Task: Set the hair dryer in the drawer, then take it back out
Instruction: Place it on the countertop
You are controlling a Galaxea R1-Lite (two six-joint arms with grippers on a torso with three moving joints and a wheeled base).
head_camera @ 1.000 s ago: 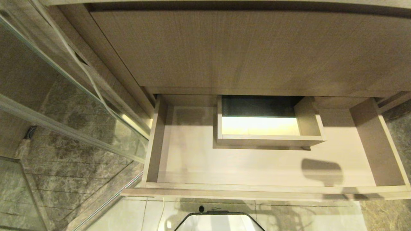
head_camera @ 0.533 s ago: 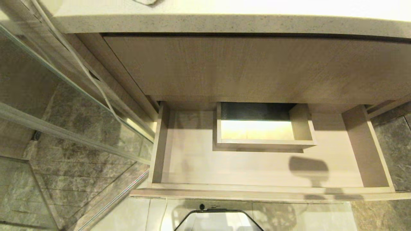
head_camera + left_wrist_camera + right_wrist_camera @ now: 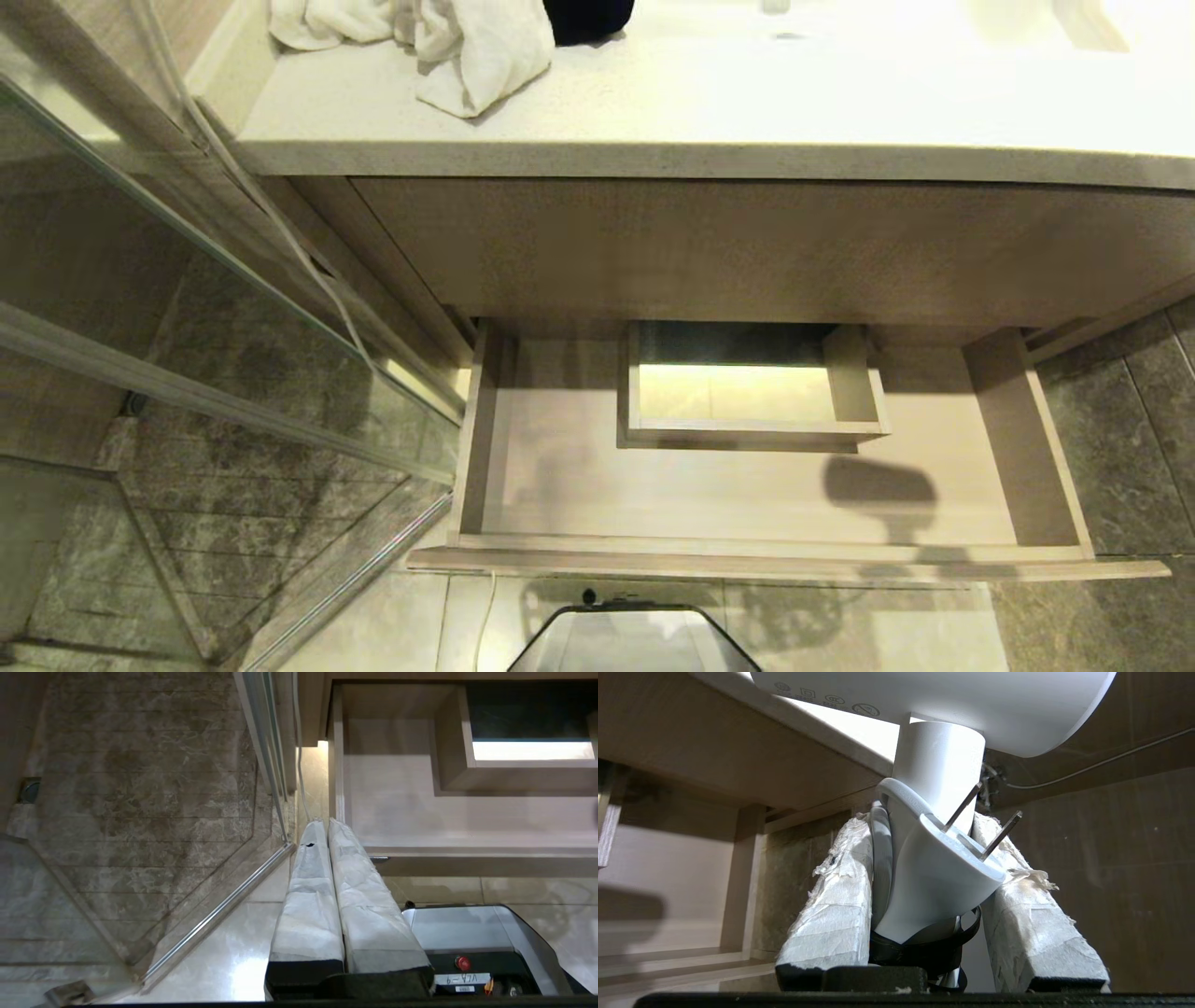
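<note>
The drawer (image 3: 766,551) stands pulled out below the vanity, wide and shallow, with nothing in it. A boxed cut-out (image 3: 747,431) sits at its back middle. Only the right wrist view shows the white hair dryer (image 3: 943,700): its fat barrel is above and its handle runs down between the taped fingers. My right gripper (image 3: 924,826) is shut on that handle, with the white plug (image 3: 943,872) and the strapped cord resting between the fingers. The dryer's shadow (image 3: 878,490) falls on the drawer floor at the right. My left gripper (image 3: 327,828) is shut on nothing, hanging beside the drawer's left front corner (image 3: 369,851). Neither arm appears in the head view.
A pale countertop (image 3: 709,121) lies above the drawer with a white towel (image 3: 467,47) and a dark object (image 3: 588,14) on it. A glass shower partition (image 3: 233,308) stands to the left, with a white cord (image 3: 280,233) along it. My own base (image 3: 635,639) is just in front of the drawer.
The whole head view has shifted: the countertop and towel have come into sight at the top, and the drawer looks smaller and farther. The drawer's contents and the shadow stay the same.
</note>
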